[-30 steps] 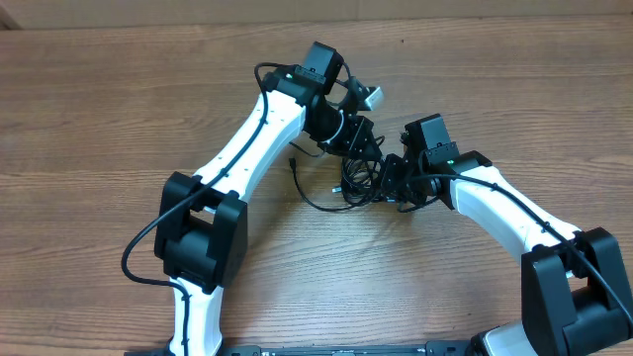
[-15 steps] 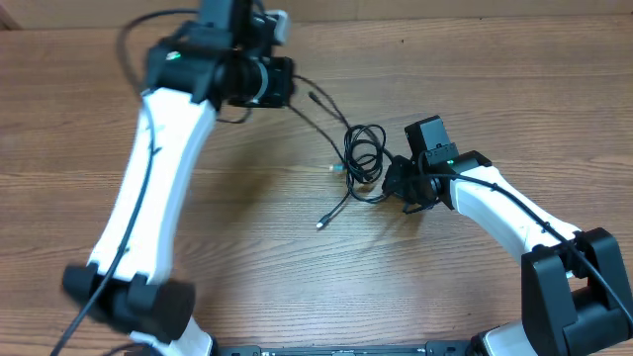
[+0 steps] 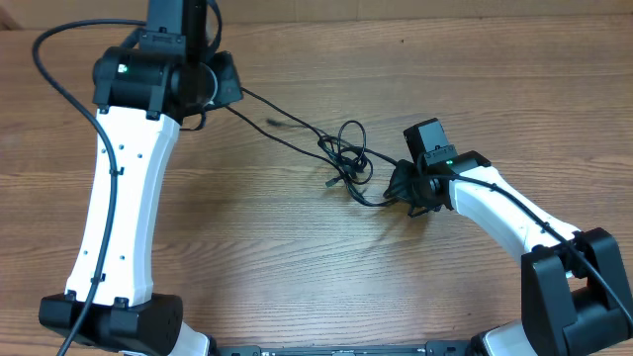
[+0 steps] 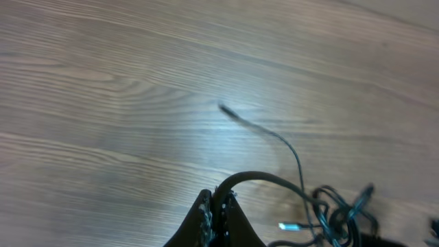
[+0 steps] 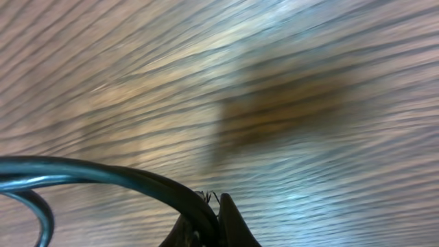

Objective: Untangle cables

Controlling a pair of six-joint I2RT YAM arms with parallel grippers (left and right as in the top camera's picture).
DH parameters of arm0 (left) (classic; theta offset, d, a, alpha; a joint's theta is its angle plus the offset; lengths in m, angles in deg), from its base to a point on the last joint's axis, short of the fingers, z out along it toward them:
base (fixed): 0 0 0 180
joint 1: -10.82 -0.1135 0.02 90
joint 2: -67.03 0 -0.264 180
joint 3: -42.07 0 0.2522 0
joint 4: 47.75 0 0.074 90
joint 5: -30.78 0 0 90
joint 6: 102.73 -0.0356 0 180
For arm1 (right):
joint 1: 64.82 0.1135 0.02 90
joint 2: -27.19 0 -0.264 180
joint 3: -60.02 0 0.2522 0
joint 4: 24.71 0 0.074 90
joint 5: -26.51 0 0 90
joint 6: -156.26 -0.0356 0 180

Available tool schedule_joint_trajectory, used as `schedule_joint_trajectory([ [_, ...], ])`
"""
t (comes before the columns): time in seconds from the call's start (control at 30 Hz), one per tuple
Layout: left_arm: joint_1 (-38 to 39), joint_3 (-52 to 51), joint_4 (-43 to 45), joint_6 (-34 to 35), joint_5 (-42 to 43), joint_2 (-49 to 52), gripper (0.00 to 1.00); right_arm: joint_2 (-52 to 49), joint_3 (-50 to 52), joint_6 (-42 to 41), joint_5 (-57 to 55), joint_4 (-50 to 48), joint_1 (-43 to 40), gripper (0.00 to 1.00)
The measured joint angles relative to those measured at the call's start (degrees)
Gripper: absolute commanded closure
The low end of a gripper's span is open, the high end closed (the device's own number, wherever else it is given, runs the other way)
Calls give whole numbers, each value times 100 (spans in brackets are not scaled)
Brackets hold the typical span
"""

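Left hand (image 3: 232,89) sat in the upper left of the overhead frame, clenched on one strand of the thin black flexible cables (image 3: 346,158). That strand ran down-right to a small knot of loops at frame centre, on the brown wood-grain worktop (image 3: 297,277). Right hand (image 3: 398,188) was just right of the knot, clenched on another strand. A loose plug end (image 3: 329,183) lay at the knot's lower left. In the left wrist view, the tangle was in the lower right corner.
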Motion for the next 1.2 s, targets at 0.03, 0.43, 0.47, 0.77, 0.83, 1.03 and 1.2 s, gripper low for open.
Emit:
schedule_joint_trajectory([
  [0.03,-39,0,-11,22,-68,-2,96,0,0,0,-103,39,4,96],
  [0.43,-472,0,-260,256,-999,0,96,0,-2,7,-953,227,15,96],
  [0.47,-518,0,-271,260,-1049,0,96,0,0,7,-1001,238,15,96],
  [0.77,-752,0,-472,278,-1145,116,96,0,-2,20,-1261,275,20,96],
  [0.83,-785,0,-501,280,-1163,203,96,0,-2,22,-1270,282,20,96],
  [1.03,-872,0,-627,280,-1126,527,96,0,-2,20,-1351,313,20,96],
  [1.2,-964,2,-960,278,-752,960,96,0,0,20,-1508,343,20,96],
])
